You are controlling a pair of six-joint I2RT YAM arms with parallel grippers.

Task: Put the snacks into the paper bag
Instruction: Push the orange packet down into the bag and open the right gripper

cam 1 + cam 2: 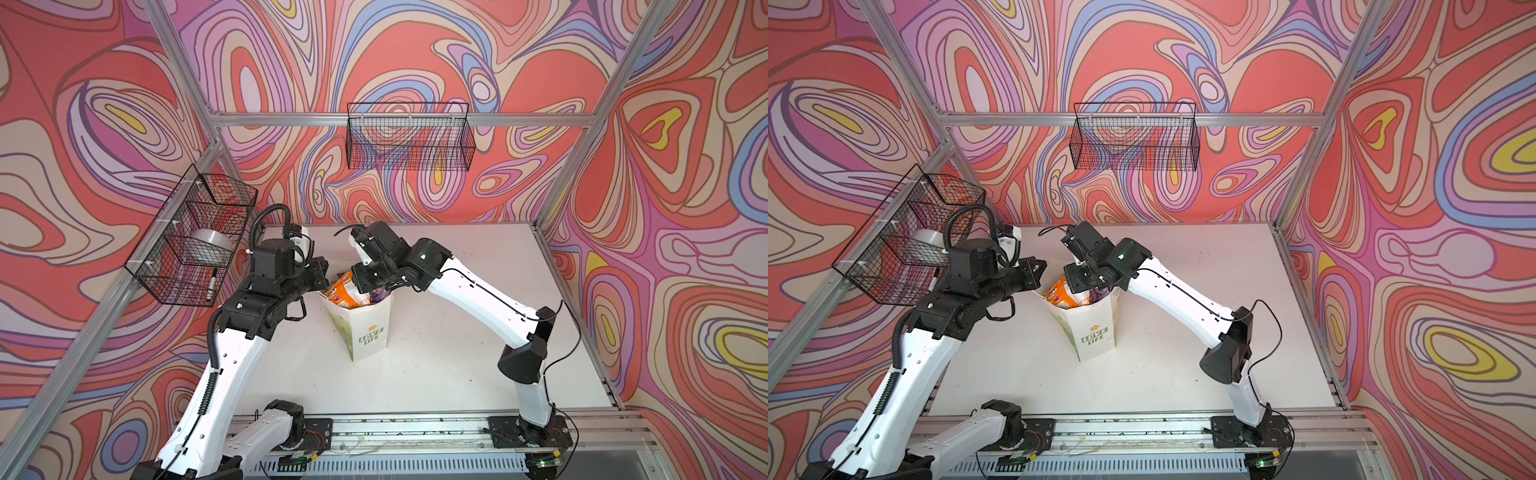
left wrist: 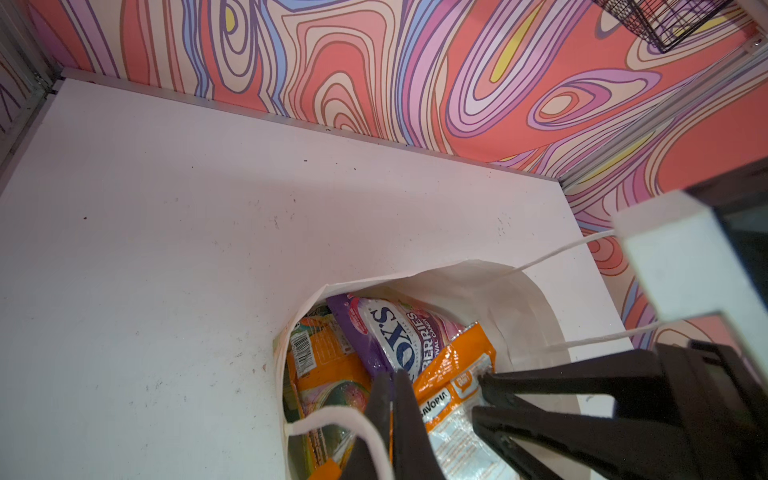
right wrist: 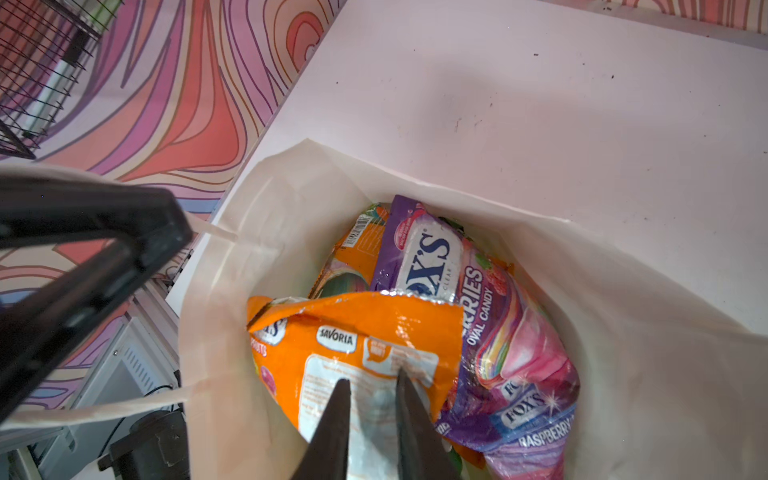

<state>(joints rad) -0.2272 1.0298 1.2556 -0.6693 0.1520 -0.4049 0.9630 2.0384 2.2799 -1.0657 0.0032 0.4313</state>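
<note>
The white paper bag point(image 1: 365, 332) point(image 1: 1096, 336) stands upright mid-table, lettered "LOVE LIFE". Several snacks fill it. An orange pouch point(image 1: 343, 286) point(image 3: 353, 324) sticks out of its mouth. A purple "FOX'S" pouch point(image 2: 395, 328) point(image 3: 432, 257) lies beside it, and another orange pouch point(image 2: 324, 365) sits deeper. My left gripper point(image 1: 323, 276) point(image 2: 392, 386) is shut at the bag's left rim, and the cord handle point(image 2: 332, 415) runs taut to it. My right gripper point(image 1: 361, 282) point(image 3: 372, 380) reaches into the mouth, its fingers a narrow gap apart and at the top orange pouch's white back panel.
A black wire basket point(image 1: 409, 141) hangs on the back wall. Another basket point(image 1: 195, 241) on the left wall holds a silver roll point(image 1: 210, 245) and a marker point(image 1: 212, 284), close to my left arm. White tabletop point(image 1: 457, 353) surrounds the bag.
</note>
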